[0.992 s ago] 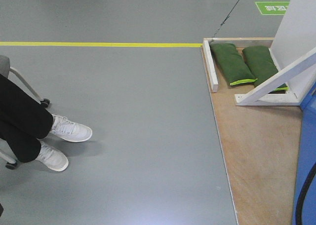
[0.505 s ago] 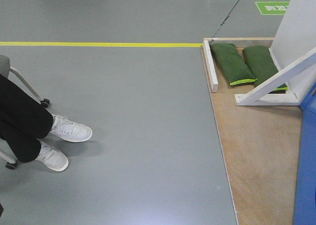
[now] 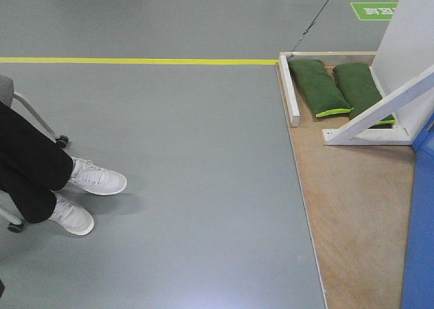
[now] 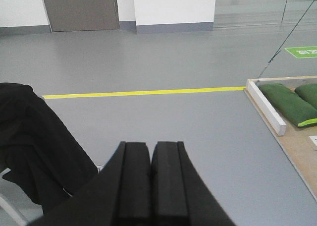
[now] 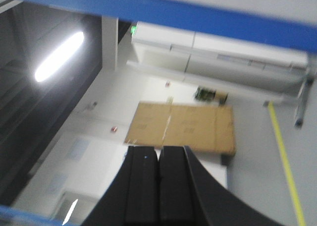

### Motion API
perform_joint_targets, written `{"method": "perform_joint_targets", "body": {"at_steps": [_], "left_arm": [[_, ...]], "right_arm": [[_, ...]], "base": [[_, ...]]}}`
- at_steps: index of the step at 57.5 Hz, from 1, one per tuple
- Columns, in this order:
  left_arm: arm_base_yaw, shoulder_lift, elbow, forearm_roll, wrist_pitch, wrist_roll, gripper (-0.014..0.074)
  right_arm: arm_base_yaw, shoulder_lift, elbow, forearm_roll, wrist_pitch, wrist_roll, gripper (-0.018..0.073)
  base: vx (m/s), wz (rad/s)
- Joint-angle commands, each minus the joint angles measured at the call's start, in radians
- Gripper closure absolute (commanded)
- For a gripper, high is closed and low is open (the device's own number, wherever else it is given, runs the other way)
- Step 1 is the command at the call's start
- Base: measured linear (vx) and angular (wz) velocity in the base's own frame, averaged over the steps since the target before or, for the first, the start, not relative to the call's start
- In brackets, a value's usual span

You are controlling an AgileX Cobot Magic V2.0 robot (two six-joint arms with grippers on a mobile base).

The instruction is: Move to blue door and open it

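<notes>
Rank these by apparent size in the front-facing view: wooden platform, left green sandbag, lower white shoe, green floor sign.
wooden platform
left green sandbag
lower white shoe, somewhat smaller
green floor sign, smallest, but farthest and partly hidden, so unsure

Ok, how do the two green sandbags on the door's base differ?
The left sandbag shows whole, beside the white rail; the right sandbag is crossed by the white brace, its near end partly hidden. Both are dark green, lime-edged, angled alike on the wooden base.
</notes>
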Motion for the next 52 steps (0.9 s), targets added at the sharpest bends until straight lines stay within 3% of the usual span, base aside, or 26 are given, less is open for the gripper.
{"method": "perform_joint_targets", "body": {"at_steps": [1, 12, 28, 41, 52], "left_arm": [[-0.007, -0.013, -0.026, -0.002, -0.085, -0.007, 0.0524], [-0.007, -0.013, -0.026, -0.002, -0.085, -0.007, 0.0524], [-0.007, -0.013, -0.026, -0.002, -0.085, -0.007, 0.0524], [-0.007, -0.013, -0.026, -0.002, -0.085, -0.007, 0.0524], [-0.007, -0.013, -0.026, -0.002, -0.085, -0.007, 0.0524]], "right_arm": [[-0.007, -0.015, -0.055, 0.04, -0.108, -0.09, 0.0547], [0.023, 0.015, -0.122, 0.037, -0.143, -0.219, 0.0547], [0.196, 0.072, -0.18, -0.048, -0.204, -0.292, 0.0547], [0.299, 0.091, -0.18, -0.045, -0.219, -0.537, 0.0547], [0.311, 0.107, -0.18, -0.039, -0.233, -0.76, 0.0547]], "base": [[0.0, 0.0], [0.0, 0.0], [0.0, 0.0], [0.0, 0.0], [0.0, 0.0]]}}
